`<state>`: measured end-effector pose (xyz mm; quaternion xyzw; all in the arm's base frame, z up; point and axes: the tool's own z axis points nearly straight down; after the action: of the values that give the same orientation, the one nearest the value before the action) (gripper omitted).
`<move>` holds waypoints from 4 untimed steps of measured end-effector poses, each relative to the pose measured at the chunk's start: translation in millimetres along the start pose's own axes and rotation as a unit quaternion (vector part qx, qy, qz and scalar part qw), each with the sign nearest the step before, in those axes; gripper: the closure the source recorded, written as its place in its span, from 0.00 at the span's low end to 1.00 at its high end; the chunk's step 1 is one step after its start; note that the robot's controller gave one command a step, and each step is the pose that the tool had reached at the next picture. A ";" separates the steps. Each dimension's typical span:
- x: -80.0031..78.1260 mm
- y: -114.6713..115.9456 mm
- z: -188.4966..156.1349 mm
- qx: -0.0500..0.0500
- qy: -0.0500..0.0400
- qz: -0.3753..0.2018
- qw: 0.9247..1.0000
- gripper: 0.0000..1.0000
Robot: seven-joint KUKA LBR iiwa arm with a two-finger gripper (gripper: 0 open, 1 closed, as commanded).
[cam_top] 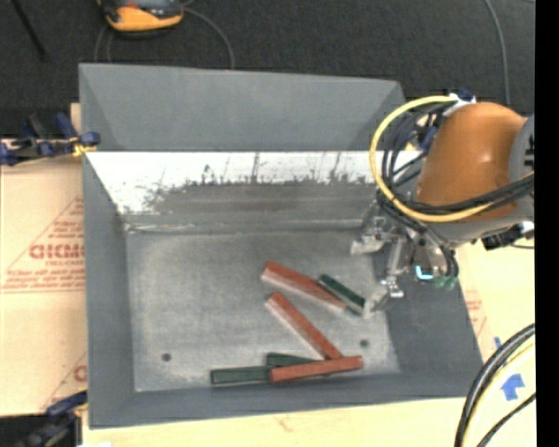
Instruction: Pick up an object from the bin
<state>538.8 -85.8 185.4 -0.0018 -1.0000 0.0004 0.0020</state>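
Jaws near green stick (pixel 341 292) slanting upper-left to lower-right.

An orange domed cover (pixel 470 152), ringed by black and yellow cables (pixel 447 214), tops a silvery claw (pixel 380 296).

Five flat sticks, all lying flat around the middle of the bin (pixel 168 287) floor, toward the front. The short green stick (pixel 342 292) is slanted, upper left to lower right, tucked right against the lower end of the red-brown stick (pixel 296 281), which slants the same way. Just below those, the pale red stick (pixel 303 326) runs diagonally down toward the front. Along the front wall the front red stick (pixel 319 368) lies almost level, with the long green stick (pixel 240 375) at its left end.
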 end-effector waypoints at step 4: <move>-54.1 19.0 107.8 0.001 -0.005 0.050 0.999 0.00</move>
<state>592.6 -67.1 77.4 -0.0516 -0.9987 0.0012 -0.0033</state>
